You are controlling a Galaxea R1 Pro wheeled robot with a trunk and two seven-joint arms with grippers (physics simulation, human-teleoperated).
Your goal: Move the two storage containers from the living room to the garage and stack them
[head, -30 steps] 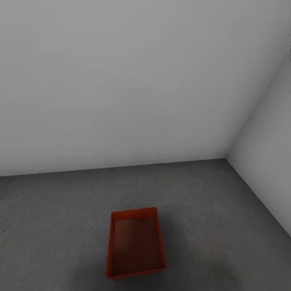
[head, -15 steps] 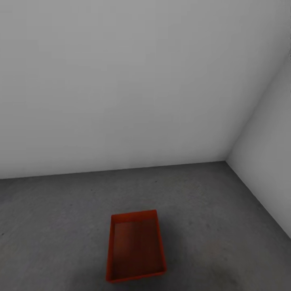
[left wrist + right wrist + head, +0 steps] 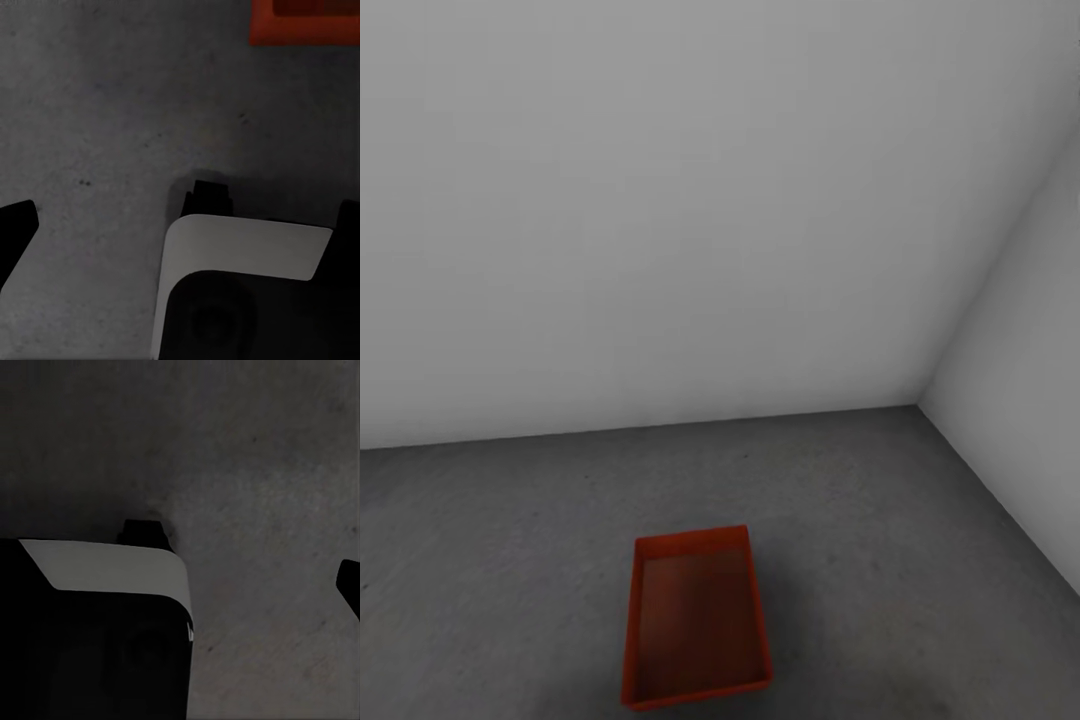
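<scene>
Lower in the head view than a second ago sits the orange-red rectangular plastic storage container point(image 3: 696, 620), and the seam where wall meets ground has dropped with it, so the camera has shifted rather than the bin. The container rests flat on the dark grey mottled concrete floor point(image 3: 900, 560) of the garage, open side up and lidless, its long side running away from the robot and its near end close to the lower edge of the head view. Nothing lies inside it. Beyond the container rises a plain white-grey back wall point(image 3: 660, 220), and to the container's right a second pale side wall point(image 3: 1030, 420) meets the first in a corner.

From the left wrist camera a corner of the same container point(image 3: 304, 22) shows over the concrete, apart from the robot's white and black base shell point(image 3: 240, 247); one dark finger point(image 3: 15, 225) of the left gripper shows beside it. The right wrist camera shows another dark finger point(image 3: 351, 581) over bare concrete. Whether either pincer is released or clenched cannot be told from these views.
</scene>
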